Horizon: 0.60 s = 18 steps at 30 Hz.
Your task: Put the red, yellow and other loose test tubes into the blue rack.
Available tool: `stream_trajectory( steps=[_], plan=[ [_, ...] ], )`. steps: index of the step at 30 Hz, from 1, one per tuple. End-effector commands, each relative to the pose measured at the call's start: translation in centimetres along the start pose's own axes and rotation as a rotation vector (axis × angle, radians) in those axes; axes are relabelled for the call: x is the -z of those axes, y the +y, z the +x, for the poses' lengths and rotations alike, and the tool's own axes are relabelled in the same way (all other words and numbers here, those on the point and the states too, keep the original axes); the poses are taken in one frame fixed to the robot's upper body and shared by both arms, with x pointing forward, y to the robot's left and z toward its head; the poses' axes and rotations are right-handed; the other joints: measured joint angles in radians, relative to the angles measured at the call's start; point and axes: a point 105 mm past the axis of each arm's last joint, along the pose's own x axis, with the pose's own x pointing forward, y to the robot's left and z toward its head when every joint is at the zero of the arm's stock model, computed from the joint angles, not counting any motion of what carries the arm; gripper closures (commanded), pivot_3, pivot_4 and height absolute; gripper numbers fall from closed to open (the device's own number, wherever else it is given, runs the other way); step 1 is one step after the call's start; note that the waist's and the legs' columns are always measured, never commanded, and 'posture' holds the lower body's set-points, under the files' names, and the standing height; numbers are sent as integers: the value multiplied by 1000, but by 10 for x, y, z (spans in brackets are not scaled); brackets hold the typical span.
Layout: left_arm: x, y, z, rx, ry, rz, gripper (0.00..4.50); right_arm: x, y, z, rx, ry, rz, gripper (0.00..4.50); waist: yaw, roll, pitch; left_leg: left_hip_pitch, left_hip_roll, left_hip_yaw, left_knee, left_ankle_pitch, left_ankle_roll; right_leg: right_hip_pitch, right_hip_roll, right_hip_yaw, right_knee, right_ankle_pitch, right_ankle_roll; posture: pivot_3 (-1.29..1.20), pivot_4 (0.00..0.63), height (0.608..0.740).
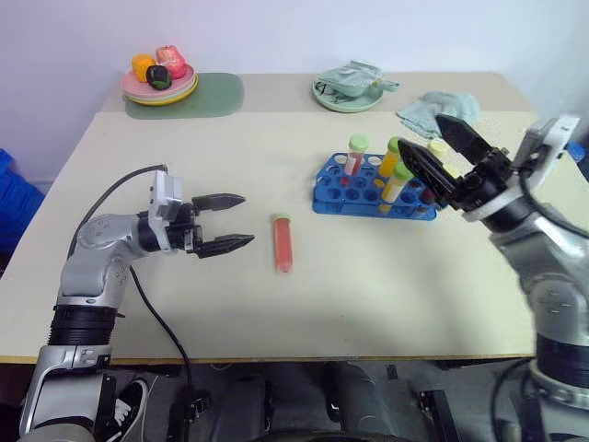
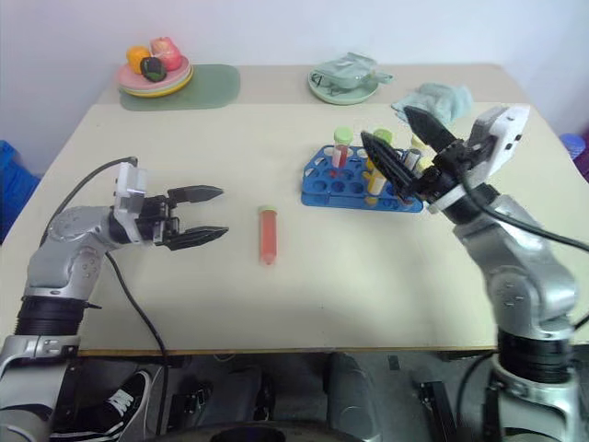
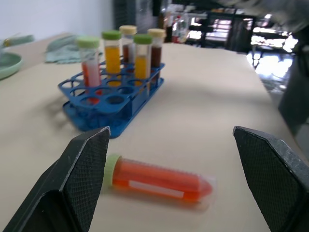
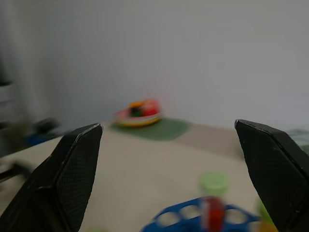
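A loose test tube (image 1: 282, 243) with red-orange liquid and a pale green cap lies flat on the table, cap pointing away from me. My left gripper (image 1: 247, 219) hovers just left of it, level and open, fingers pointing at the tube (image 3: 159, 181). The blue rack (image 1: 328, 195) stands to the right with several capped tubes upright in it, among them a yellow tube (image 3: 112, 53) and a dark brown-red tube (image 3: 155, 48). Raised over the rack's right end, my right gripper (image 1: 419, 132) is open with nothing between its fingers.
A pink plate of toy fruit (image 1: 159, 81) sits on a green mat (image 1: 212, 95) at the back left. A pale green plate (image 1: 348, 98) and a crumpled cloth (image 1: 440, 109) lie at the back right. The table's front edge runs close to my arms.
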Motion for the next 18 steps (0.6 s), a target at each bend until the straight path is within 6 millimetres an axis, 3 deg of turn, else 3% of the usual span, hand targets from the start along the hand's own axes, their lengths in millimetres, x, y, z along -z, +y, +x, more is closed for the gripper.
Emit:
stream_trajectory(
  steps=[1, 3, 8, 13, 15, 18],
  plan=[
    [-9, 3, 7, -27, 21, -34, 296, -1, 30, -6, -234, 107, -116, 23, 2, 0, 0, 0, 0, 0, 0, 0, 0, 0, 0, 0, -1, 0, 0, 0, 150, 740],
    [-10, 3, 12, -35, 42, -85, 296, 5, 33, -10, -280, 142, -128, 23, 4, -1, -1, 0, 0, -1, 0, 0, 0, 1, 0, 0, -1, 0, 0, 0, 150, 740],
    [9, -4, 21, -55, 237, -108, 296, 13, 25, -10, -287, 148, -140, 23, 1, -1, 0, 0, 0, 0, 0, 1, -2, 1, 0, 0, 0, 0, 1, 0, 150, 740],
    [8, -3, 30, -130, 329, -226, 296, 22, 26, -10, -299, 149, -127, 23, 3, -2, 0, 0, 0, -1, 0, 2, -4, 1, 1, 0, 0, 0, 1, 0, 150, 740],
    [9, -3, 34, -179, 402, -184, 296, 25, 25, -8, -292, 142, -128, 23, 3, -2, 0, -1, 0, -1, 0, 2, -4, 1, 0, 0, 0, 0, 1, 0, 150, 740],
    [2, 2, 42, -314, 418, -258, 296, 29, 23, -5, -277, 129, -124, 23, 5, -2, 0, -1, 0, -1, 0, 2, -4, 1, 0, 0, 0, 0, 1, 0, 150, 740]
  ],
)
